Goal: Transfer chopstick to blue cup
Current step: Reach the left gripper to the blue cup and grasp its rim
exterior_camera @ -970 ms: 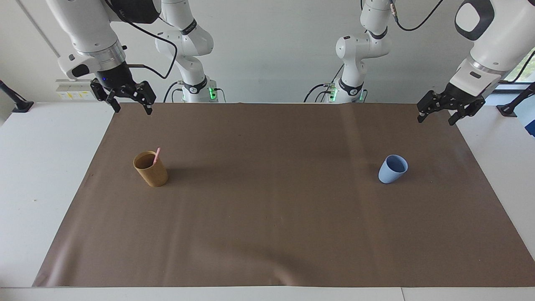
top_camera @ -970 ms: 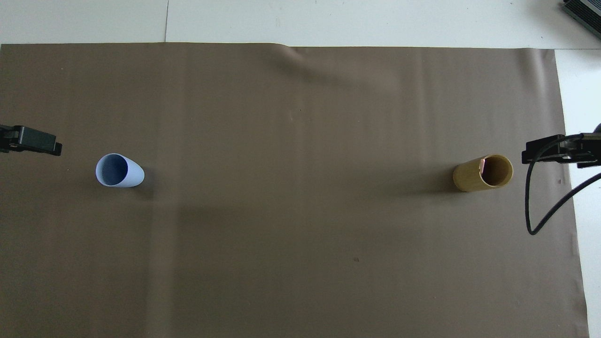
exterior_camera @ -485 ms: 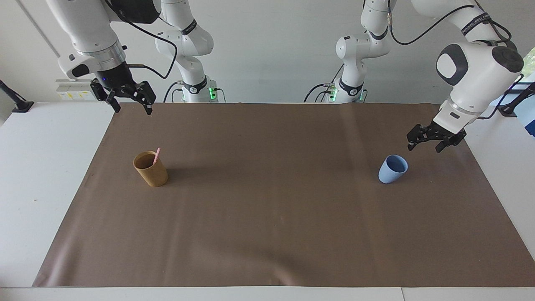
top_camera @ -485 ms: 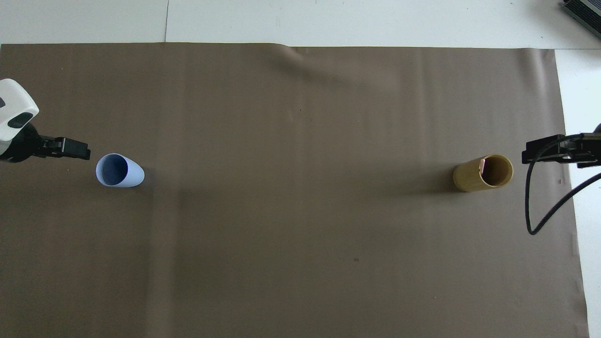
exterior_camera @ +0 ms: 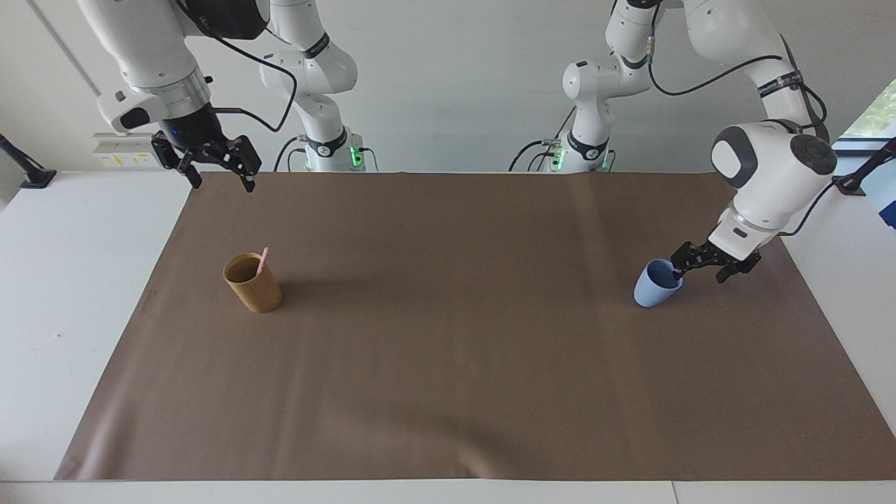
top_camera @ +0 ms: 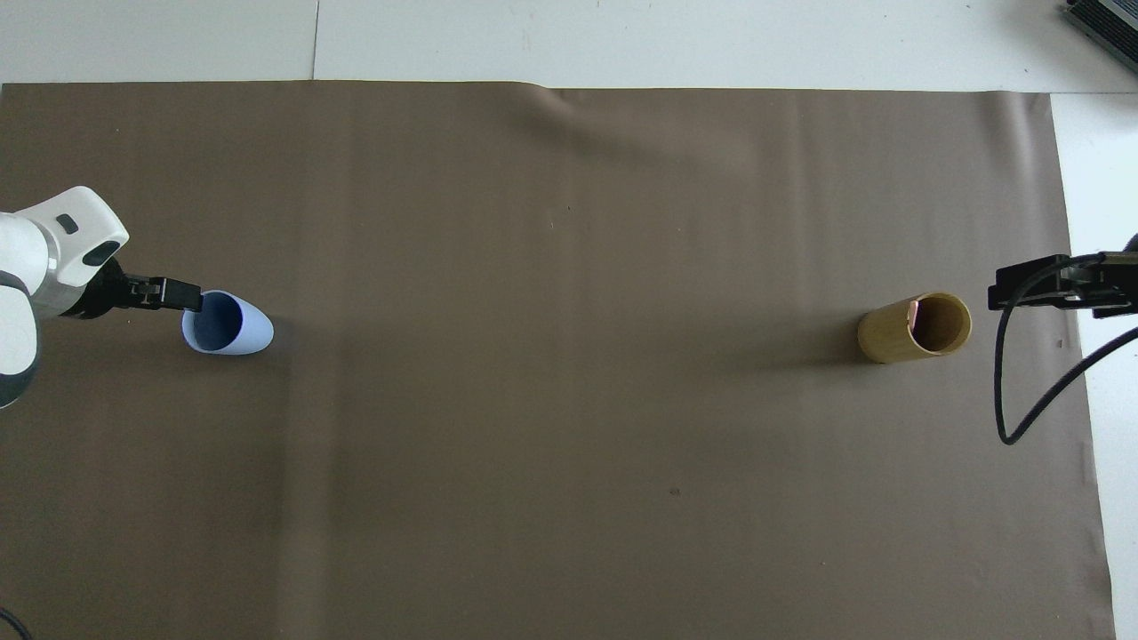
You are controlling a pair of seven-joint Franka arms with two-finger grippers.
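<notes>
The blue cup [exterior_camera: 652, 288] [top_camera: 242, 329] stands on the brown mat toward the left arm's end of the table. My left gripper [exterior_camera: 698, 273] [top_camera: 182, 296] is low beside it and open. One fingertip [exterior_camera: 676, 272] is at the cup's rim; the other is outside the cup. A pink chopstick [exterior_camera: 263, 259] [top_camera: 914, 310] leans in the tan cup [exterior_camera: 255, 288] [top_camera: 893, 336] toward the right arm's end. My right gripper [exterior_camera: 224, 183] [top_camera: 1009, 292] waits open, raised over the mat's right end by the tan cup.
The brown mat [exterior_camera: 448, 364] covers most of the white table [exterior_camera: 77, 280]. A black cable [top_camera: 1009, 400] hangs in a loop from the right arm near the tan cup. Both arm bases stand at the robots' end of the table.
The left arm swung down and in from over the mat's left end until its open gripper reached the blue cup's rim. The right arm and both cups stayed still.
</notes>
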